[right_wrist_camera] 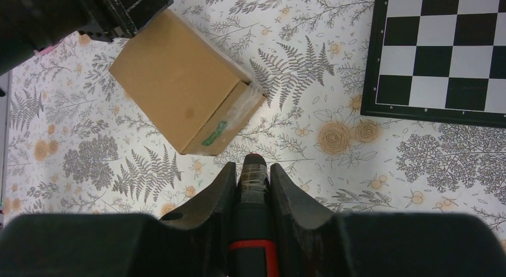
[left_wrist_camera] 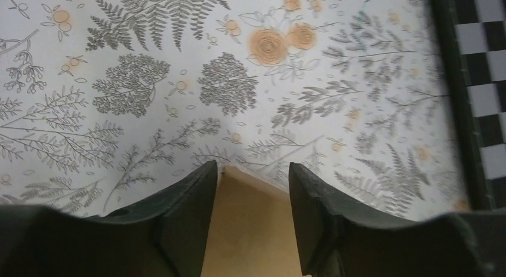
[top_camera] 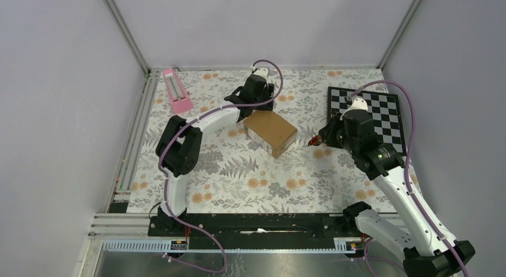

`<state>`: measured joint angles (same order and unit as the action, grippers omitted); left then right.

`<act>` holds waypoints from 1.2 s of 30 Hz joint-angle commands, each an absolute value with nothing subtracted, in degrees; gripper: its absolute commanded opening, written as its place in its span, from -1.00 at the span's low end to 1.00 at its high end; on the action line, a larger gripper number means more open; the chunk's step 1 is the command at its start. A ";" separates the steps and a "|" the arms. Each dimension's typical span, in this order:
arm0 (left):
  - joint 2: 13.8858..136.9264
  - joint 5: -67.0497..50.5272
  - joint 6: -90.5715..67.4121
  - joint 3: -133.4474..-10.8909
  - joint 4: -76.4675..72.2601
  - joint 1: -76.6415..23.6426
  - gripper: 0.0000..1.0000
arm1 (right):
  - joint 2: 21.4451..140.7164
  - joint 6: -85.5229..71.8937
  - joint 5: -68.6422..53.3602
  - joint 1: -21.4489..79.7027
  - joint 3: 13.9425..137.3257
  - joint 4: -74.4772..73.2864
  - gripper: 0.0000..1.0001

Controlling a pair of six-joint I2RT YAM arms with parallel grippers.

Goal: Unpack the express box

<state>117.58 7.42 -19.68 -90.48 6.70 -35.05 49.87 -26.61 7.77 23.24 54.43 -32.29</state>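
The express box (top_camera: 270, 132), a small brown carton, lies on the floral cloth mid-table. My left gripper (top_camera: 253, 108) comes down on its far-left corner. In the left wrist view the cardboard (left_wrist_camera: 250, 229) fills the gap between both fingers, but that gripper (left_wrist_camera: 253, 172) is half open and still opening. The right wrist view shows the box (right_wrist_camera: 179, 89) with clear tape and a green sticker on its near end. My right gripper (right_wrist_camera: 250, 172) is shut on a black-and-red tool (right_wrist_camera: 253, 187), whose red tip points at the box from a short gap. In the top view the right gripper (top_camera: 316, 139) sits right of the box.
A black-and-white chessboard (top_camera: 370, 110) lies at the back right, just behind the right wrist, and shows too in the right wrist view (right_wrist_camera: 441, 50). A pink metronome-like object (top_camera: 177, 91) stands at the back left. Grey walls close in the table.
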 commanded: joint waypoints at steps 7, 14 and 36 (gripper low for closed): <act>100.52 6.79 -25.24 -89.38 17.03 -35.07 0.20 | 48.95 -25.47 10.30 23.21 56.63 -32.18 -1.00; 90.19 -1.58 -36.58 -74.16 17.10 -35.33 -0.04 | 49.86 -24.89 10.23 23.20 58.00 -31.27 -1.00; 81.65 -8.44 -56.80 -43.21 -19.37 -32.73 0.14 | 53.39 -24.83 8.70 23.29 58.42 -29.54 -1.00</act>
<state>84.20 -4.93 -52.29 -46.06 -7.20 -33.78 53.84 -25.28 8.93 23.24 56.40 -32.23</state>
